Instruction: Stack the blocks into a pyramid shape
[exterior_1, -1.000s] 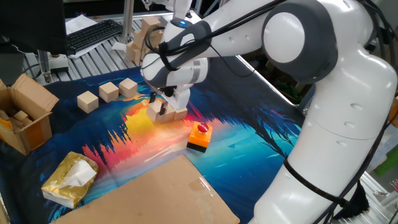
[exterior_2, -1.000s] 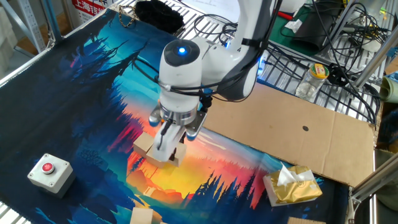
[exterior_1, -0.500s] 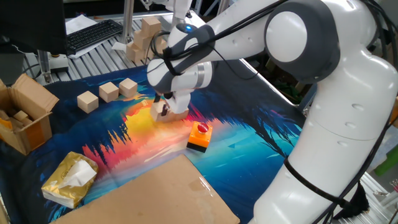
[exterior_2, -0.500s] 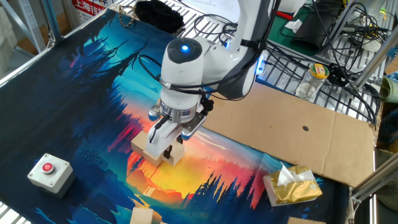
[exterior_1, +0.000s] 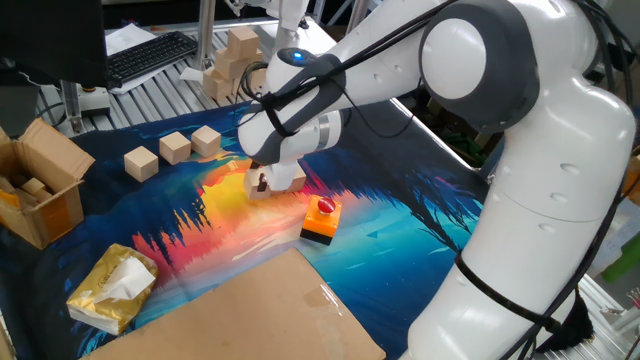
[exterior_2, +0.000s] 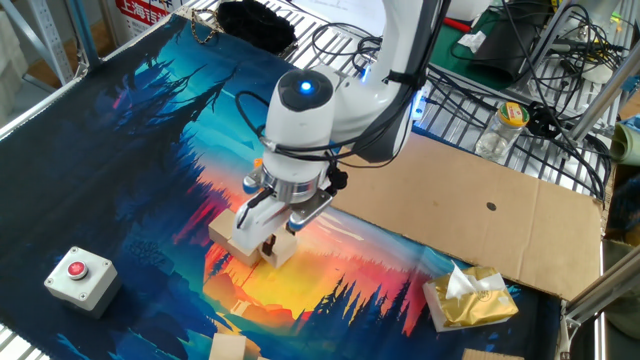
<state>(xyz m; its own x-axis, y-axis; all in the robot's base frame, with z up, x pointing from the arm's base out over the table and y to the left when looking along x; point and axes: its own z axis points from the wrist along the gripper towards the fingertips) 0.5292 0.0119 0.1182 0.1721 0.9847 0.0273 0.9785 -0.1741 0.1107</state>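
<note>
One fixed view: gripper (exterior_1: 263, 183) low over bright mat (exterior_1: 400, 215), fingers straddling tan block (exterior_1: 258, 185), apparently clamped on it; second block (exterior_1: 291, 178) touching beside. Three loose blocks (exterior_1: 174, 148) in row to left, close together. Orange-black button block (exterior_1: 321, 219) near. Cardboard box (exterior_1: 45, 185) at left edge.

Other fixed view: gripper (exterior_2: 258, 240) on end block of adjoining row (exterior_2: 224, 229); grip partly hidden. Another block (exterior_2: 227, 348) at bottom edge. Grey button box (exterior_2: 80, 274) lower left.
</note>
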